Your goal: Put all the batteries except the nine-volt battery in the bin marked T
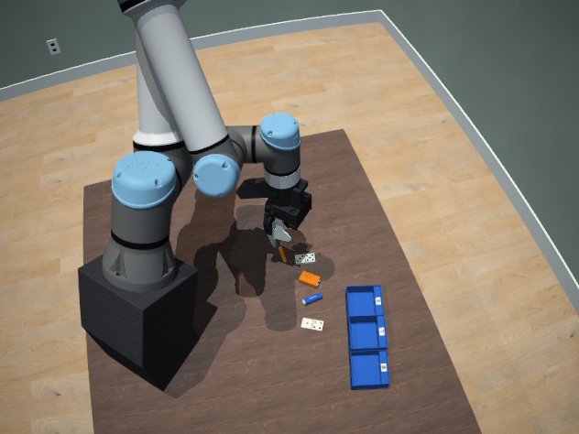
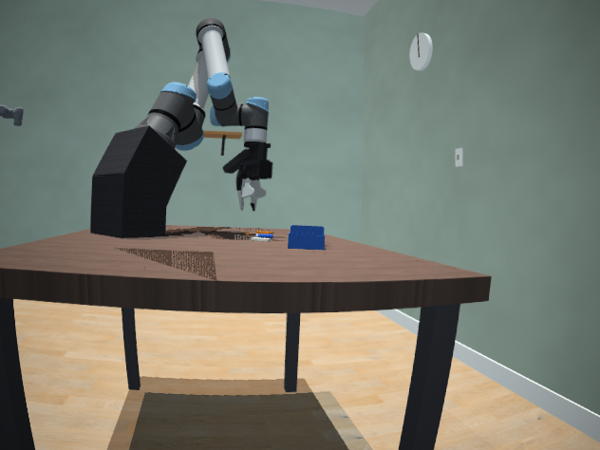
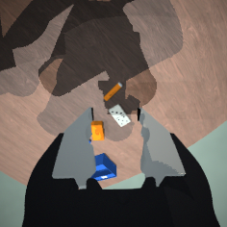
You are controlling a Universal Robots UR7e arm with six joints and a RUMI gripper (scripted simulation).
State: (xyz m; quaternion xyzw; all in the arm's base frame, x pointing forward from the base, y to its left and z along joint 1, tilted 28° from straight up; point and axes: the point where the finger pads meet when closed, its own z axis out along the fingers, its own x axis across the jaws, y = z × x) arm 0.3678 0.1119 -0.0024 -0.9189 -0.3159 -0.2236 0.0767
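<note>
A small orange cylindrical battery (image 1: 281,254) lies on the brown table, right below my gripper (image 1: 277,240). An orange nine-volt block (image 1: 309,278) and a blue cylindrical battery (image 1: 312,298) lie further toward the bins. Three blue bins (image 1: 367,336) stand upright in a row at the right, each with a white label too small to read. My gripper (image 2: 247,205) hangs well above the table, fingers partly apart with nothing between them. In the wrist view my gripper (image 3: 114,108) frames the orange battery (image 3: 113,91), the nine-volt (image 3: 97,130) and a bin (image 3: 104,166).
Two white dominoes lie among the batteries, one (image 1: 304,257) beside the orange battery and one (image 1: 312,323) near the middle bin. The arm's black base (image 1: 136,308) stands at the table's left. The table edge runs just past the bins.
</note>
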